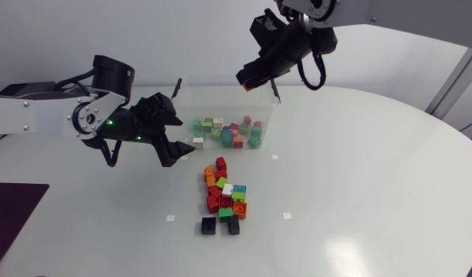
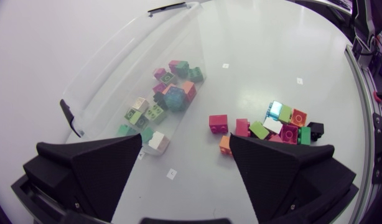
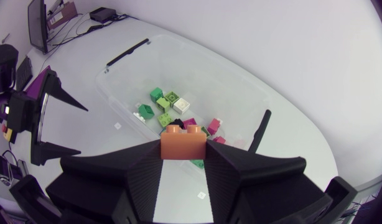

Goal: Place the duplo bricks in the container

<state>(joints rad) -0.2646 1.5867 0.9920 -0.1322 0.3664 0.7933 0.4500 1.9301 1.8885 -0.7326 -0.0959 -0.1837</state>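
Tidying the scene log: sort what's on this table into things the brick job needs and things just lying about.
Job: clear container; bricks inside it; loose brick pile on the table; orange brick held in the right claw; open left claw.
Lying about: dark mat at the table's corner; small white markers.

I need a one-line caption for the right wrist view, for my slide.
Right gripper holds an orange brick above the clear container.

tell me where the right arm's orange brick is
Right wrist view: the orange brick is clamped in the right pincer, held above the container.
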